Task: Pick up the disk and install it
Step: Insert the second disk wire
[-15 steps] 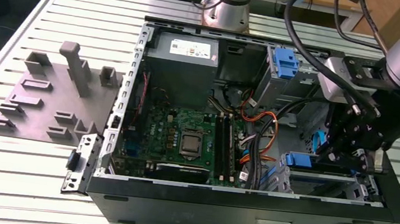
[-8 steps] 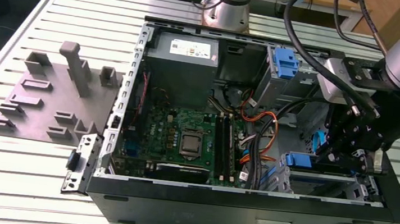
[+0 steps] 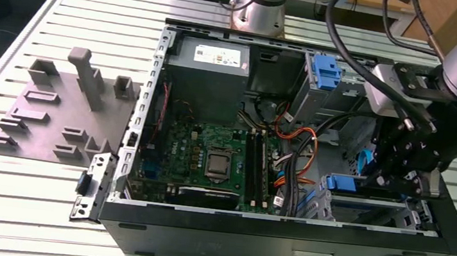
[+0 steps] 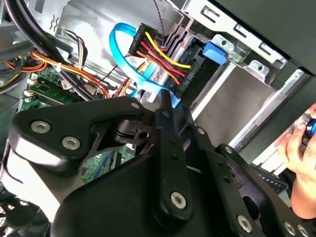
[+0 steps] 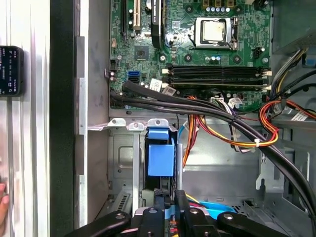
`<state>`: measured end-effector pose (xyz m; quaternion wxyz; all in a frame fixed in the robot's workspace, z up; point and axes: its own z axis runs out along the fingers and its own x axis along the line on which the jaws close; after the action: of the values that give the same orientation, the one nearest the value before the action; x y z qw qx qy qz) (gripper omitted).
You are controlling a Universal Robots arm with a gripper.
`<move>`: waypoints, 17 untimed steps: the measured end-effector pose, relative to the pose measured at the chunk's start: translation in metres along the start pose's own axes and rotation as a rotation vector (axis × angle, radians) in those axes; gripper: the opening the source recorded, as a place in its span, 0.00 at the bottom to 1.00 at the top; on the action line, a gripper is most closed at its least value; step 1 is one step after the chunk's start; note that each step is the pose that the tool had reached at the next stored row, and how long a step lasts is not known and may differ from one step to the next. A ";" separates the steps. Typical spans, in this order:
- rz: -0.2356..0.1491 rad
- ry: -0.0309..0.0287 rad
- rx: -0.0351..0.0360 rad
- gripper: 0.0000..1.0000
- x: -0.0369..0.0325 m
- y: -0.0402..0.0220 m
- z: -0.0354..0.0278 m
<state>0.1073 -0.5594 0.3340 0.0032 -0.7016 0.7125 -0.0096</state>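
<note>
At the exterior view's right, near corner of the open computer case [image 3: 286, 228], the end effector [image 3: 388, 180] is lowered into the drive bay area. The disk [image 3: 343, 183] is found there, lying in the near bay with its blue handle end showing, and it appears to be largely inside the metal cage already. In the first wrist view the blue handle of the disk [image 5: 160, 153] stands just ahead of the end effector [image 5: 169, 200], very close to it; contact cannot be confirmed. The end effector is part open; whether it is grasping the handle cannot be told.

The picking up is judged to be done, since the disk is no longer on the worktop [image 3: 30, 209]. The install step is judged to be in hand and near its end, with the disk being seated or just seated. Any further pressing would call for a line straight along the bay rails. Clearance would also be needed from the bundle of orange and black cables [image 5: 222, 133] that crosses close by.

Counted in the exterior view: 1 arm, 1 end effector, 1 computer case and 1 grey slotted holder [image 3: 57, 115] on the worktop at the exterior view's left. There are 2 blue-tabbed drives, namely the disk and 1 other drive [image 3: 326, 68] fixed in its cage at the far side. 1 person's hand [image 4: 301, 148] is seen in the second wrist view, outside the case.
</note>
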 end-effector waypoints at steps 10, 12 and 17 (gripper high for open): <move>0.000 -0.0010 -0.0002 0.24 0.0002 -0.0004 -0.0233; 0.000 -0.0012 -0.0002 0.24 0.0002 -0.0004 -0.0234; 0.000 -0.0011 -0.0002 0.16 0.0002 -0.0004 -0.0236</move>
<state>0.1073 -0.5594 0.3576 0.0035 -0.7016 0.7125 -0.0092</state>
